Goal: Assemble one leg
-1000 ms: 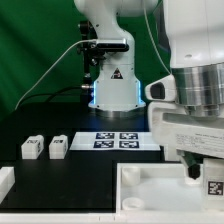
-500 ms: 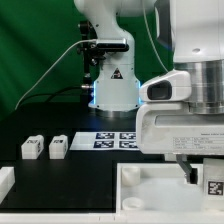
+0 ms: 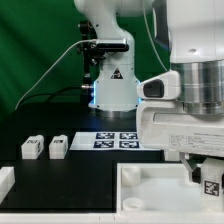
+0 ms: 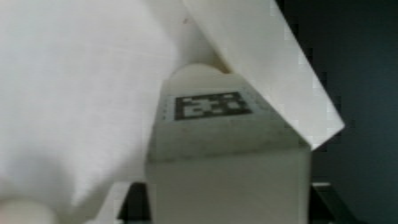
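We saw the large white tray [image 3: 150,190] filling the lower part of the exterior view, its raised rim running along the near edge, with bare black table [image 3: 40,125] open toward that view's left, where the marker board [image 3: 118,140] lay flat and two spare legs [image 3: 45,148] stood side by side, well apart from the arm. The gripper [image 3: 203,176] hung over the tray at the exterior view's right, its fingers closed on the leg [image 4: 222,150]. The leg's long axis ran in line with the fingers, tag facing the wrist camera.
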